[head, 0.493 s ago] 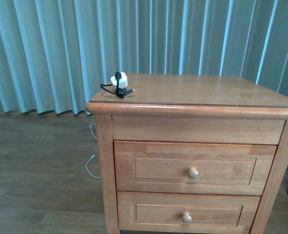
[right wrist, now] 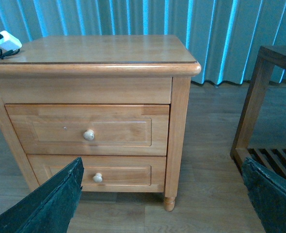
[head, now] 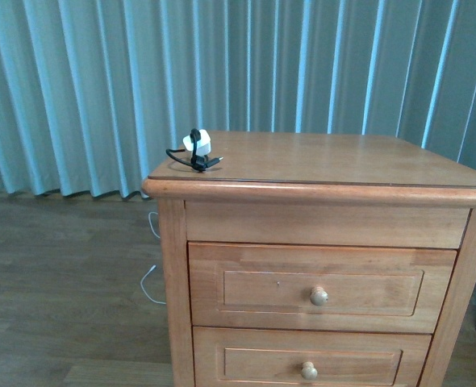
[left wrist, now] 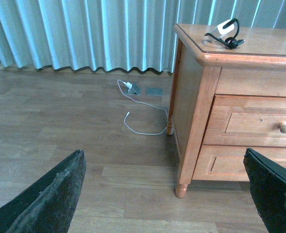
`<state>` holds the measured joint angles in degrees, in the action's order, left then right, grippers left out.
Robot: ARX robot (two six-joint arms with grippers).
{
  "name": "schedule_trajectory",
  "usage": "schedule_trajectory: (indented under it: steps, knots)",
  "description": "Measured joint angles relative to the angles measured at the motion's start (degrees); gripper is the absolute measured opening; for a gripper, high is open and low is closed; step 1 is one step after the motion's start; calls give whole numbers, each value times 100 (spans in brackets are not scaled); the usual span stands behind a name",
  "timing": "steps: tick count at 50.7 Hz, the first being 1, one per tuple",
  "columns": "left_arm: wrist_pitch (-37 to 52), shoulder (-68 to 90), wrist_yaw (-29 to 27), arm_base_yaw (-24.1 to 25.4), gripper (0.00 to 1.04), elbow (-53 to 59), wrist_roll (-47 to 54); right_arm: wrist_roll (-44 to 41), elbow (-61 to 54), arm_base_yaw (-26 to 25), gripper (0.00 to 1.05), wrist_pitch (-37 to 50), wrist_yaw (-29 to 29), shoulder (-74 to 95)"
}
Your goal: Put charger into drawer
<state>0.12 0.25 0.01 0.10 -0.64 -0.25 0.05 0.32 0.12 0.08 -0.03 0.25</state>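
The left gripper (left wrist: 162, 153) has its two dark fingers (left wrist: 51, 194) spread wide, with wooden floor (left wrist: 60, 126) and part of the nightstand showing between them. Ahead of it a white cord (left wrist: 143, 124) loops across the floor toward a small plug by the curtain (left wrist: 85, 34). The nightstand (left wrist: 196, 102) stands to the right of the cord, well apart from this gripper.

The charger (head: 198, 149) sits on the nightstand top near its front left corner, higher than both grippers and well away from each. It is a white block with black cable wound round it, and a loop of the cable trails onto the wood. It touches neither gripper.

The drawer (head: 323, 289) is below the top, pushed fully in, with its round pale knob (head: 319, 296) at the middle of the panel. It faces the right gripper (right wrist: 162, 161) and is well apart from it. The lower drawer (head: 311, 363) beneath it is pushed in too.

The right gripper's fingers (right wrist: 51, 204) are also spread wide, framing the nightstand front and floor. In its view the charger (right wrist: 2, 41) lies at the far corner of the top. A darker wooden side table (right wrist: 259, 97) stands on the nightstand's other side, apart from it.

Neither arm shows in the front view.
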Motion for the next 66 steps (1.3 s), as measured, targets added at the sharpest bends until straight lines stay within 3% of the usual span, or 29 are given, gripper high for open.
schedule_trajectory:
  steps: [52,58,66]
  knots:
    - [0,0,0,0,99,0,-2,0,0,2,97,0,2,0]
    - [0,0,0,0,99,0,-2,-116,57,179,97,-162,763,393]
    - [0,0,0,0,99,0,-2,-81,271,273,97,433,717,1550]
